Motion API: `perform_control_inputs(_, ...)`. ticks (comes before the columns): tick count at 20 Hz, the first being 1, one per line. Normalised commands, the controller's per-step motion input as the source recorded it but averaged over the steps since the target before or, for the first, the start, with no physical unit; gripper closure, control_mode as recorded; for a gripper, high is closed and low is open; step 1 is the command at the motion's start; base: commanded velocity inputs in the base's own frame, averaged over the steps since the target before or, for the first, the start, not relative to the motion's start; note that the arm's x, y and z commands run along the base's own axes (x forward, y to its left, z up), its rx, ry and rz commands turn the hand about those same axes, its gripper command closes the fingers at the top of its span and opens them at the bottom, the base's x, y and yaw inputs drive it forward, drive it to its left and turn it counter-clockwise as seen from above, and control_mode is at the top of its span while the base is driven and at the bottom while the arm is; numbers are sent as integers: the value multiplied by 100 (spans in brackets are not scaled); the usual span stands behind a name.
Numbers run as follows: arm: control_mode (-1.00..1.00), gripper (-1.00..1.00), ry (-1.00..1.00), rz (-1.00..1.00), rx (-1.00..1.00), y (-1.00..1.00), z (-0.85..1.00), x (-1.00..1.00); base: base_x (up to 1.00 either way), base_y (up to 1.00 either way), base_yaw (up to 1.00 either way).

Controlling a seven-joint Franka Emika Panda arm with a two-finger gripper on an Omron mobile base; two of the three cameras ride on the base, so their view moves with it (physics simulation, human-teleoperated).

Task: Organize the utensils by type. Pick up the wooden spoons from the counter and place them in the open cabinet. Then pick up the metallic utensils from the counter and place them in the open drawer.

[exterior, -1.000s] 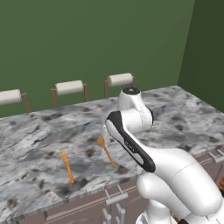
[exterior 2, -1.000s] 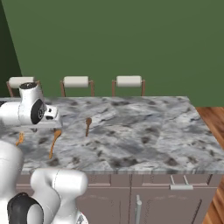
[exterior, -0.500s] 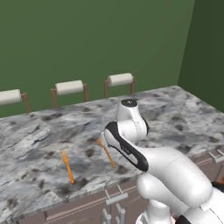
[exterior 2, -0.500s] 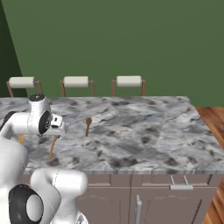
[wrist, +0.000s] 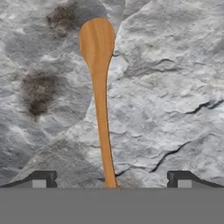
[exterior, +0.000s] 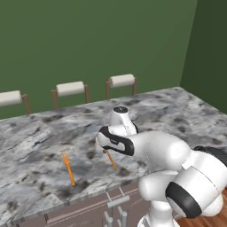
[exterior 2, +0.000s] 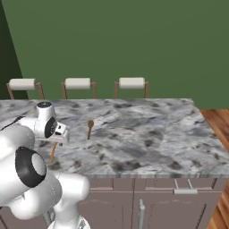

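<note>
Wooden spoons are seen lying flat on the counter (exterior: 40, 133). In the hand view one spoon (wrist: 100, 92) is stretched out on the marbled stone, its rounded bowl at the top of the picture and its thin handle running down to the bottom edge, midway between the two dark fingertips (wrist: 43, 179). The gripper (wrist: 111, 183) is spread wide, with nothing pinched between the tips, and the handle passes through the gap without being touched by either one.

In the left base view an orange-toned fork (exterior: 68, 169) is found near the front edge of the counter, to the left of the arm and apart from the first spoon, whose handle (exterior: 110, 159) shows just below the bent white forearm. In the right base view a darker spoon (exterior 2: 89, 129) lies on the stone to the right of the hand, and the tip of another handle (exterior 2: 53, 152) pokes out beneath the hand.

Three stools (exterior 2: 132, 83) with white cushioned tops are lined up behind the counter against a green wall (exterior: 88, 40). Grey-brown cabinet fronts (exterior 2: 170, 201) with silver bar handles are visible under the stone top.
</note>
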Motion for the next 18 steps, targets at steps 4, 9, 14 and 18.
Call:
perform_control_inputs(4, -100, -100, 0, -1, -5, 28, -27, 24, 0, 0, 0)
perform_control_inputs(9, -100, -100, 0, 0, -13, 11, -24, 26, 0, 0, 0)
perform_control_inputs(14, -100, -100, 1, 0, -14, 4, -29, 25, 0, 0, 0)
perform_control_inputs(18, -100, -100, 2, 0, -3, 0, -23, 29, 0, 0, 0)
